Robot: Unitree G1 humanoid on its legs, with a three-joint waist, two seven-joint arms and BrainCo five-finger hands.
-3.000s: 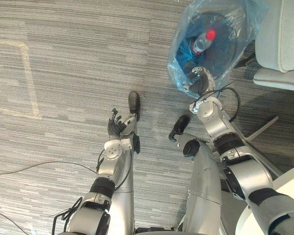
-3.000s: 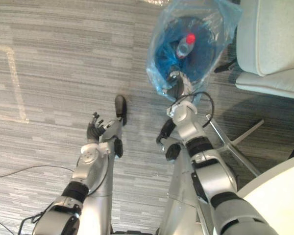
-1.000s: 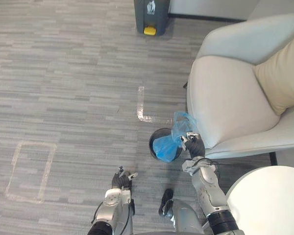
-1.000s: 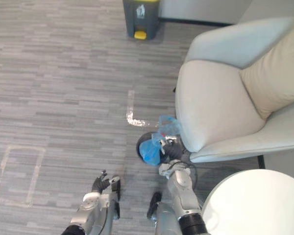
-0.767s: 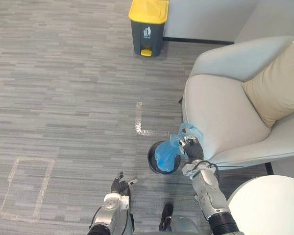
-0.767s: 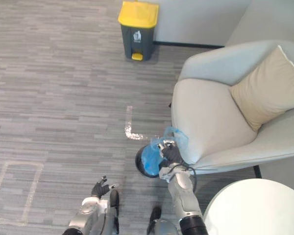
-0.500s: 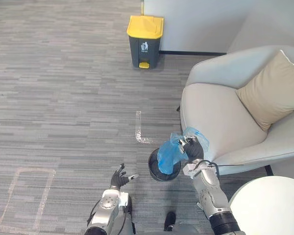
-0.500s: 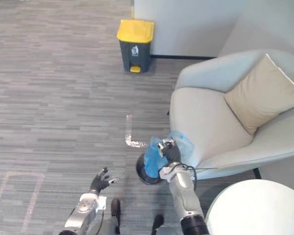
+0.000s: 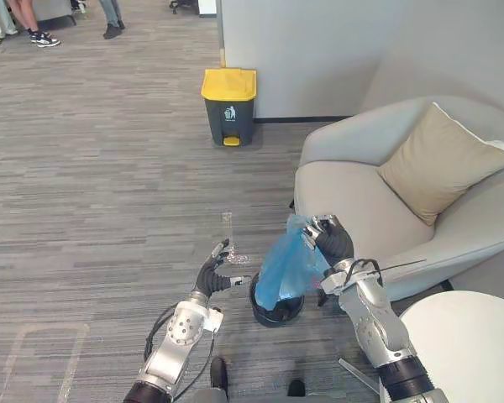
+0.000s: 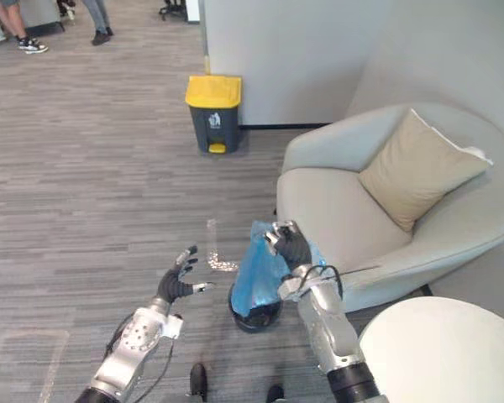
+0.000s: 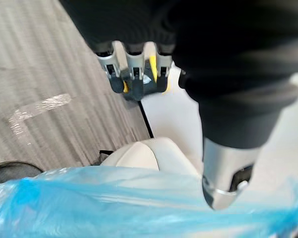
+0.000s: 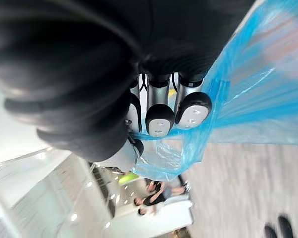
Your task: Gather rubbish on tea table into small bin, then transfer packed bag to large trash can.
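Grey striped carpet [image 9: 109, 193] covers the floor of an open room with a pale wall at the back. Nearest, at the lower right, is the rim of a round white table [image 9: 475, 340]. Just beyond it the right hand [image 9: 332, 243] has its fingers [image 12: 160, 119] curled tight round the gathered top of a translucent blue plastic rubbish bag [image 9: 286, 267]. The bag hangs from that grip, with its lower end at the mouth of a small round black bin [image 9: 275, 311] standing on the carpet. The left hand [image 9: 210, 277] hovers just beside the bag on its left side, its fingers [image 11: 134, 62] straight and spread, holding nothing and apart from the plastic. A short strip of pale tape [image 9: 229, 239] lies on the carpet past the bin. To the right stands a light grey upholstered armchair [image 9: 353, 189] with a beige square cushion [image 9: 433, 159] leaning against its back. Farther off, against the wall, is a large dark grey pedal trash can with a yellow lid [image 9: 228, 105], lid closed, well apart from the bag. At the far left edge, the legs and shoes of people [image 9: 21, 21] show.
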